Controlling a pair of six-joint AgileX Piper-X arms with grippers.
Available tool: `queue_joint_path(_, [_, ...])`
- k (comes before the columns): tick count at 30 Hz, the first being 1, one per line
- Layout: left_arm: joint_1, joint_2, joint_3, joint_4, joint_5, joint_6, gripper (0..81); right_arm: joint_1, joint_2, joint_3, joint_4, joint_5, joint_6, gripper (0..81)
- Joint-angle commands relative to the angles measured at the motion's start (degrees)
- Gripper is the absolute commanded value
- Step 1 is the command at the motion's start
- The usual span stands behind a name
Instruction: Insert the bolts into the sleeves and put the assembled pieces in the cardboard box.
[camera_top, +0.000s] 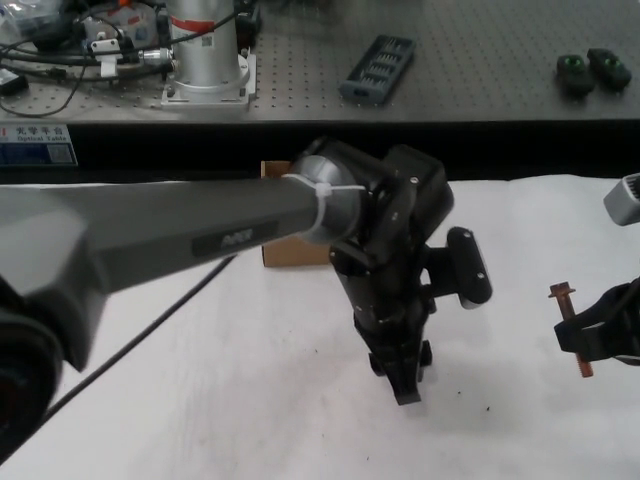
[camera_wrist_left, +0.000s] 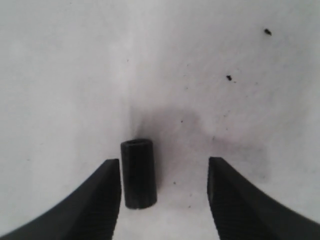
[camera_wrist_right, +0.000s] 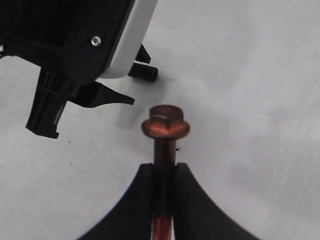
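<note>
A short black sleeve (camera_wrist_left: 138, 172) lies on the white cloth between the fingers of my left gripper (camera_wrist_left: 164, 200), close to one finger and apart from the other. That gripper (camera_top: 400, 385) points down at the cloth mid-bench and is open. My right gripper (camera_wrist_right: 164, 172) is shut on the threaded shank of a copper bolt (camera_wrist_right: 165, 127), whose flanged hex head sticks out past the fingertips. In the high view the bolt (camera_top: 565, 325) stands upright above the cloth at the right edge. The sleeve (camera_wrist_right: 145, 72) lies beside the left arm's fingers. The cardboard box (camera_top: 290, 252) sits behind the left arm, mostly hidden.
White cloth (camera_top: 250, 400) covers the near bench. Behind it a perforated metal table carries a blue-grey tool rack (camera_top: 378, 65), two black items (camera_top: 592, 70), a metal post (camera_top: 205, 45) and cables. The left arm's body (camera_top: 150, 240) spans the left half.
</note>
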Motion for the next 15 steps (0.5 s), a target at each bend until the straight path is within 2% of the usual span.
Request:
queue_joint_path(1, [-0.5,1.6,-2.5,1.4,0.0,-1.0,38.4,-0.4,-0.7,-0.1,-0.1,-1.1,-0.4,4.3])
queue_joint_path(15, [0.0,3.7,-2.5,3.1,-0.3,-1.0,38.4,-0.4,-0.7,-0.1,-0.1,-1.1,-0.4,4.3])
